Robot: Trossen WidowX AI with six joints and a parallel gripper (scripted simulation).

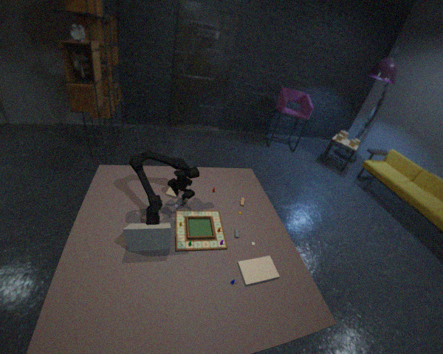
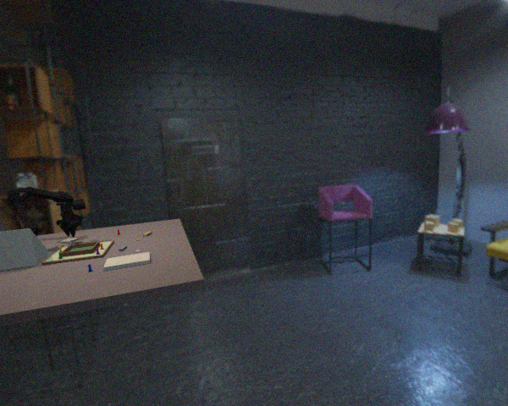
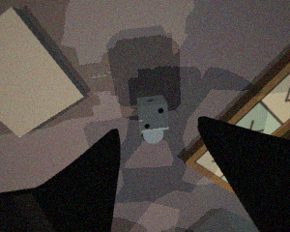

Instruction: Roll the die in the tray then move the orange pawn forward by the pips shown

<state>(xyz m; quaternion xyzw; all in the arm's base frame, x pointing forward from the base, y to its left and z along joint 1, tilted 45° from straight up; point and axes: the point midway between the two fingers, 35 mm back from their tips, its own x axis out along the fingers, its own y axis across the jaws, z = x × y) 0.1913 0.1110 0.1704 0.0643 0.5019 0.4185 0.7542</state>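
The grey die (image 3: pixel 153 115) lies on the table, outside the board; two dark pips show on its upper face. My gripper (image 1: pixel 180 197) (image 2: pixel 70 234) (image 3: pixel 159 129) is open and empty above it, pointing down, with the die between the fingertips in the wrist view but lower than them. The orange pawn (image 1: pixel 218 229) (image 2: pixel 101 246) stands on the right side of the board (image 1: pixel 178 235) (image 3: pixel 256 118). The green-floored tray (image 1: pixel 187 228) in the board's middle holds nothing that I can see.
A pale round piece (image 3: pixel 153 136) lies against the die. A cream block (image 3: pixel 34 72) lies to its left. Yellow (image 1: pixel 180 223), green (image 1: pixel 190 243) and purple (image 1: pixel 221 242) pawns stand on the board. A grey box (image 1: pixel 148 237) stands left of it; a red pawn (image 1: pixel 213 189) is behind.
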